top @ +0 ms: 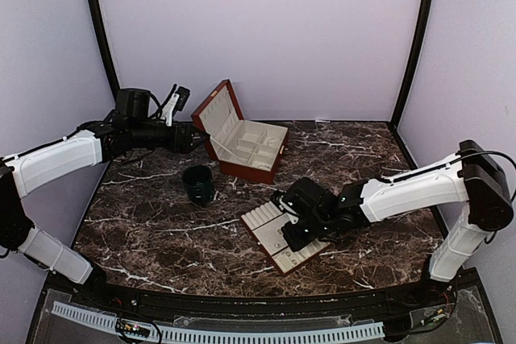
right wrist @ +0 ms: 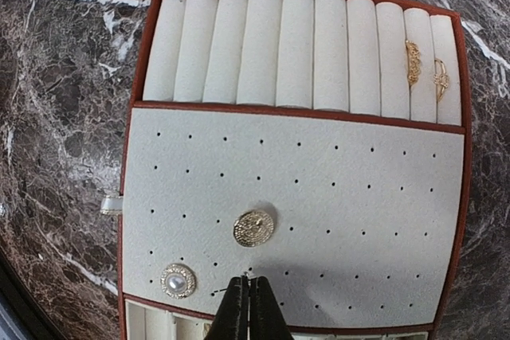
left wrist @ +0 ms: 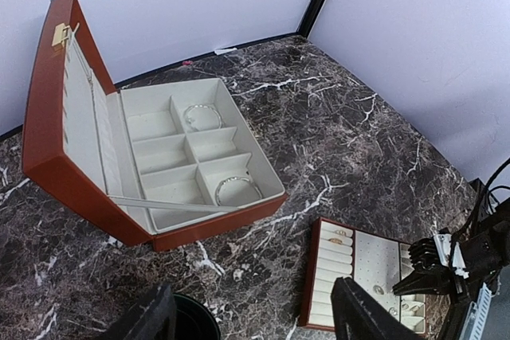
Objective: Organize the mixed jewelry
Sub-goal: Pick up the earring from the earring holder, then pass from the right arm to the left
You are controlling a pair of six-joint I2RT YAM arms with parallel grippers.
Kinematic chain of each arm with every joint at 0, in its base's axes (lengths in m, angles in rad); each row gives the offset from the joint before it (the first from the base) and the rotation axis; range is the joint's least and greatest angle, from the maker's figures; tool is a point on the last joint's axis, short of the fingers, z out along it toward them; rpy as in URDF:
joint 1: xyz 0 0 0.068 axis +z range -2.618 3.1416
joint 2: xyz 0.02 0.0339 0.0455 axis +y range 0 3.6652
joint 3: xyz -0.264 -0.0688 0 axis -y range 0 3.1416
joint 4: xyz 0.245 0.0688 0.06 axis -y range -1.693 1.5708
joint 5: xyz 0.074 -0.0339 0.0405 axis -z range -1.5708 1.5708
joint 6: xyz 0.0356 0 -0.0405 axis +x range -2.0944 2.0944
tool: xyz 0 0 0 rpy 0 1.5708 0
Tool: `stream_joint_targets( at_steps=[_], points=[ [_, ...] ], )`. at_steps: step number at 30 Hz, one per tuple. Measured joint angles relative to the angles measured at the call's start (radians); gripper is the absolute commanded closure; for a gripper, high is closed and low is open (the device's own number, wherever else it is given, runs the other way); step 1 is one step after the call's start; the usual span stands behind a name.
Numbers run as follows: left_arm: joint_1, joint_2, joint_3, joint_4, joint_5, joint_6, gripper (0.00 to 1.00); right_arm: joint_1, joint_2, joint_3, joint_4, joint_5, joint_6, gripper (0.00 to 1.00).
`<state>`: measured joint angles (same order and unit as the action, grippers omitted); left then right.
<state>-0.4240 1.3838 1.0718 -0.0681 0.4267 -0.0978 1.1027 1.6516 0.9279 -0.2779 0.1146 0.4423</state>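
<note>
right gripper [right wrist: 249, 286] was clenched, nothing visible between its tips, just beside the gold stud [right wrist: 254, 228] on the tray [right wrist: 358, 197]'s dotted pad, with the pearl stud [right wrist: 178, 281] near its other side. any sideways drift could have flicked a stud loose or shoved the tray toward the counter [top: 161, 231]'s near edge. two rings [right wrist: 413, 61] sat in the end slots, bracelets [left wrist: 203, 115] in the box [left wrist: 48, 141]. left gripper [left wrist: 255, 312] hung released near the cup [top: 197, 184]. open counter lay between tray and box.

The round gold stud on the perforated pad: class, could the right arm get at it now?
Probably yes: the shut right gripper is just beside the gold stud with nothing between them, though it must open first.
</note>
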Motion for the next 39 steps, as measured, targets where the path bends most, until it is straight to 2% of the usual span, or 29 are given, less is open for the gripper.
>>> stream_joint_targets(
  at_steps=[6, 14, 22, 28, 37, 39],
  points=[
    [-0.031, 0.008, -0.003, 0.001, -0.001, 0.000, 0.32, 0.066, -0.043, -0.016, -0.004, 0.087, -0.034, 1.00],
    [-0.146, 0.045, -0.043, 0.019, 0.014, -0.023, 0.34, 0.130, -0.105, -0.081, 0.056, 0.249, -0.121, 1.00],
    [-0.224, 0.112, -0.142, 0.113, 0.134, -0.136, 0.37, 0.161, -0.111, -0.117, 0.124, 0.355, -0.192, 1.00],
    [-0.335, 0.180, -0.171, 0.216, 0.222, -0.225, 0.38, 0.161, -0.179, -0.117, 0.188, 0.380, -0.179, 1.00],
    [-0.393, 0.309, -0.122, 0.273, 0.288, -0.280, 0.42, 0.161, -0.218, -0.117, 0.233, 0.376, -0.171, 1.00],
    [-0.407, 0.320, -0.117, 0.282, 0.297, -0.286, 0.46, 0.161, -0.223, -0.117, 0.238, 0.374, -0.171, 1.00]
  ],
)
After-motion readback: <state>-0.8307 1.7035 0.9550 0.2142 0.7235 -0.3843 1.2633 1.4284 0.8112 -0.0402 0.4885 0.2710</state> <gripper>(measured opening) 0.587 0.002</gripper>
